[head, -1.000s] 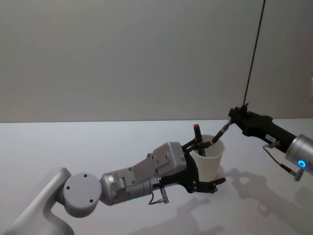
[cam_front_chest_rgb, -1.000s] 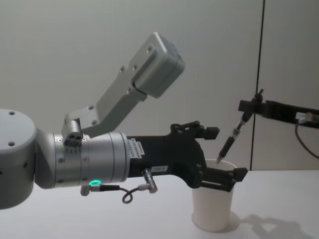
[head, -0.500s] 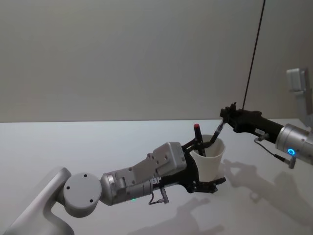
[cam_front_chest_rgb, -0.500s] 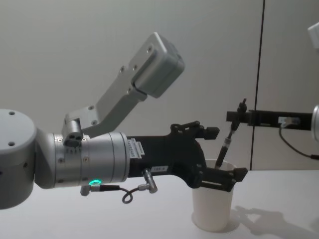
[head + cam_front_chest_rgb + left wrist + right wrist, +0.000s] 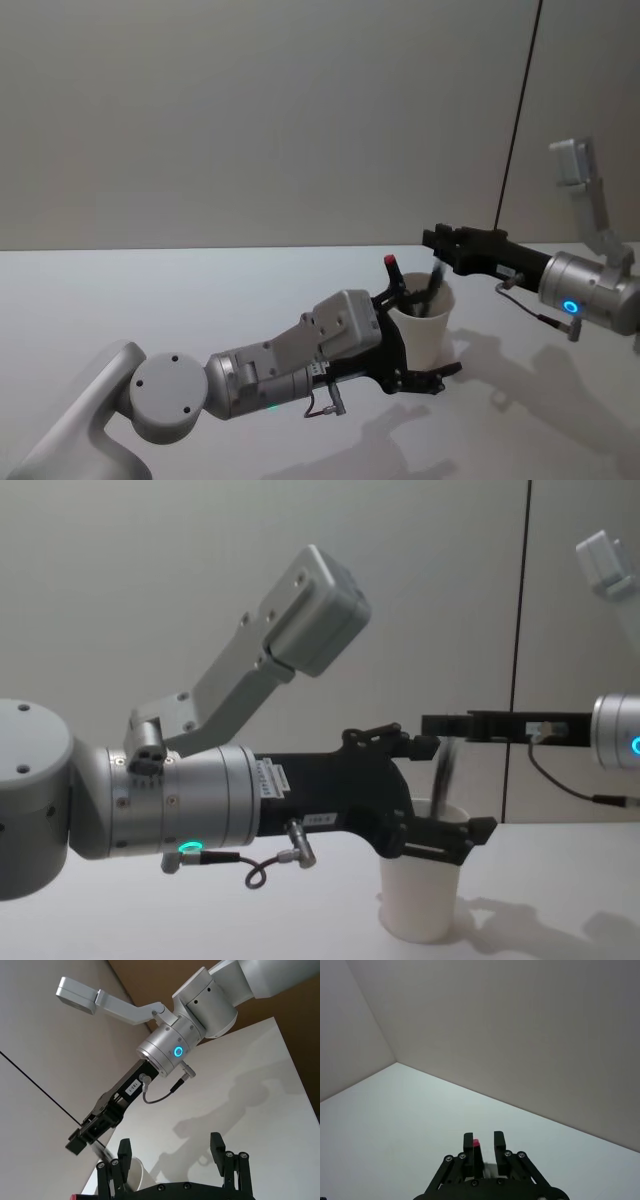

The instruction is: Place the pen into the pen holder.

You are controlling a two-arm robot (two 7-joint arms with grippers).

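Pen holder: white paper cup (image 5: pixel 425 333) standing on the white table (image 5: pixel 150 300), right of centre.
Left gripper: (image 5: pixel 418 335) fingers spread either side of the cup wall, cradling it; no clamp is visible.
Right gripper: (image 5: pixel 437 241) just above the cup rim; its fingers stand parted in the right wrist view.
Pen: dark pen (image 5: pixel 442 770) blurred in the chest view, lower end inside the cup, upper end at the right gripper; grip or release cannot be told.
Second pen: red-capped pen (image 5: pixel 391 268) standing in the cup, plain in the head view.
Change: right gripper has moved left and lower, closer over the cup; the pen now stands steeper.
Open room: bare table on every side of the cup.
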